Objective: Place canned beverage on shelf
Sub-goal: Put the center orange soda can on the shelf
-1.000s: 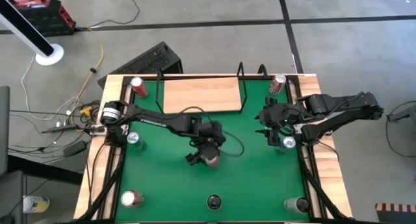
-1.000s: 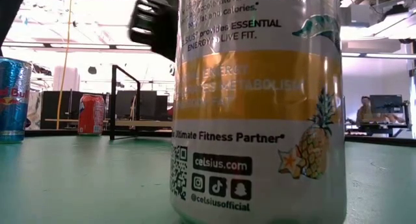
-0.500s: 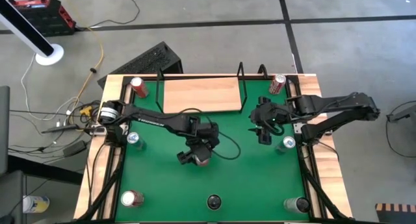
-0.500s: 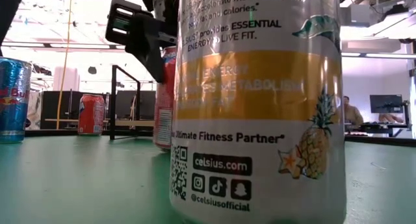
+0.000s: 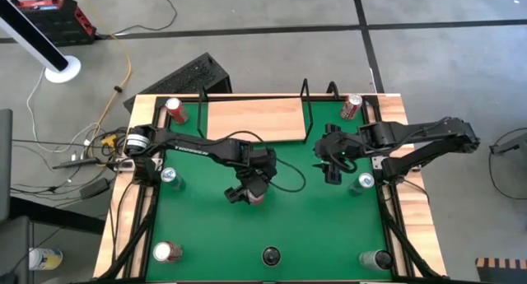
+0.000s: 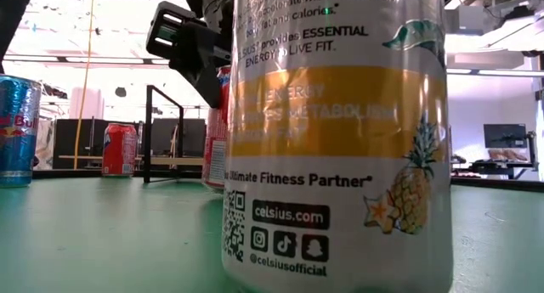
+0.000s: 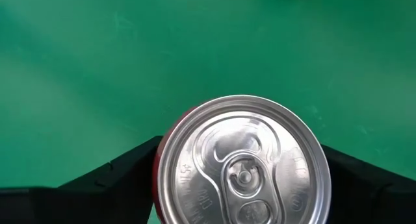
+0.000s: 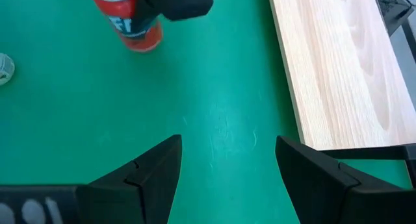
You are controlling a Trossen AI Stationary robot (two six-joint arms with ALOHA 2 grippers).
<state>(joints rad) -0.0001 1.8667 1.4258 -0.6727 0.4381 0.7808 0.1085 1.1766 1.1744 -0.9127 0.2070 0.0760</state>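
Gripping: red can (image 5: 255, 197) clamped upright in left hand (image 5: 249, 190), fingers (image 7: 123, 172) pressed on either side, silver top (image 7: 242, 164) facing the wrist camera.
Location: over the middle of the green bench (image 5: 313, 226), in front of the shelf (image 5: 254, 119) and well apart from it; whether touching the bench or just above, cannot tell.
Key relation: shelf lies straight ahead of the can toward the bench's far edge; can's long axis vertical; shelf board running left to right between black rod ends (image 5: 307, 111). Left arm nearer the board's middle, and already loaded.
Right hand: hovering empty with fingers apart (image 5: 330, 165), near the shelf's right end, board edge in its own view (image 8: 331, 68).
Change: compared with a second ago, can and left hand closer to the shelf; right hand shifted slightly toward the bench centre.
Low view: red can partly hidden behind a large pineapple-printed can (image 6: 336, 140) close to the lens.
Others: red cans at the far corners (image 5: 174, 111) (image 5: 351, 107), silver-topped cans along both sides (image 5: 170, 176) (image 5: 366, 182), more along the near edge (image 5: 166, 252).
Judgement: carry forward and a lift onto the board yet to come.
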